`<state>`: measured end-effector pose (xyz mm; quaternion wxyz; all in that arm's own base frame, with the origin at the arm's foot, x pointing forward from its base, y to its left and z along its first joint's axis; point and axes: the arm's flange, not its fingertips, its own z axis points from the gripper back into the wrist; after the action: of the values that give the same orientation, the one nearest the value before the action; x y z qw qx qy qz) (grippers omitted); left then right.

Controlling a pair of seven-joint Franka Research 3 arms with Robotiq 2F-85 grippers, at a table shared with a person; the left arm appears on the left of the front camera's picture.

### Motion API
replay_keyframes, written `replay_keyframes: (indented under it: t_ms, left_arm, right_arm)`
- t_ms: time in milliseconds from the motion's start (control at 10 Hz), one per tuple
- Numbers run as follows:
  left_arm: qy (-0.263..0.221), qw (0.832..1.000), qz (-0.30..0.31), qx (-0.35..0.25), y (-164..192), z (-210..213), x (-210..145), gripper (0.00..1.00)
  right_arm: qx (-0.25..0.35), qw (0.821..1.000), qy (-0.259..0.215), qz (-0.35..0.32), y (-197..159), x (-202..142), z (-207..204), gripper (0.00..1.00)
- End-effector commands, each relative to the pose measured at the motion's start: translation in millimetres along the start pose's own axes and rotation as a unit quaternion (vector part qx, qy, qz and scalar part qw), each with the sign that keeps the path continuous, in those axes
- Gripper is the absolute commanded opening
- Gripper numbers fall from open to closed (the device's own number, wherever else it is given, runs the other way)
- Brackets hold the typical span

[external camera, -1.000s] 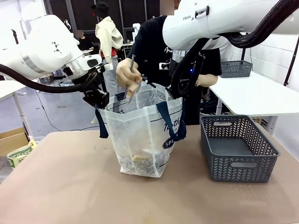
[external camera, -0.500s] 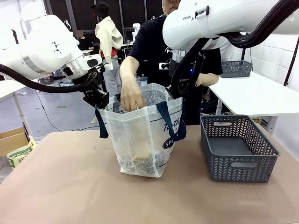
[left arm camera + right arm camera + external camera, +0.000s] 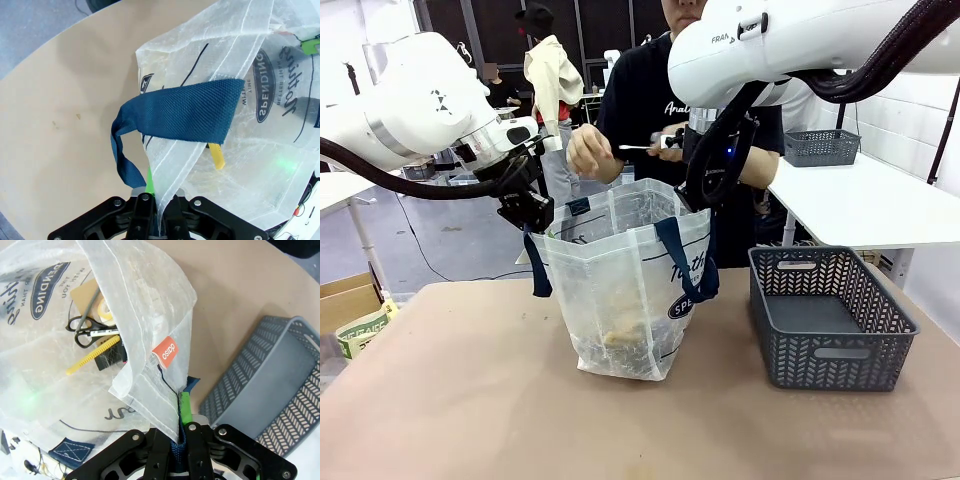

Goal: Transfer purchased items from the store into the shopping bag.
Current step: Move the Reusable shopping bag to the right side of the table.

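A tan surface (image 3: 460,400) spreads across the foreground, bare and matte, with a few faint marks. To its right and farther back stands a white surface (image 3: 865,205), and a small dark grey slotted basket (image 3: 825,147) sits on it near the wall. At the left edge, on the grey floor (image 3: 450,240), an open cardboard box (image 3: 342,295) stands beside a green-and-white printed pack (image 3: 360,332). A person in a black T-shirt (image 3: 640,100) stands at the far side.

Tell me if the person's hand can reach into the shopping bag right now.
Probably yes. The left gripper and right gripper pinch opposite rims of the shopping bag, holding its mouth open; the person's hand is above it, nothing between.
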<state>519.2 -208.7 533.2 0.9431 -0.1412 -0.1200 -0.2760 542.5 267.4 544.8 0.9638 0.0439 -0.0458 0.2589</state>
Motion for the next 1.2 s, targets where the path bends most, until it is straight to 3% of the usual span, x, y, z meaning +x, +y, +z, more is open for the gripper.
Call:
replay_keyframes:
  t_ms: [0, 1100]
  left_arm:
    - [-0.001, 1.0, 0.0, 0.0, 0.4, 1.2, -0.1, 0.0]
    - [-0.001, 1.0, 0.0, 0.0, 0.4, 1.2, -0.1, 0.0]
  right_arm:
    - [0.0, 1.0, 0.0, 0.0, -0.2, 0.0, 0.3, 0.0]
    - [0.0, 1.0, 0.0, 0.0, -0.2, 0.0, 0.3, 0.0]
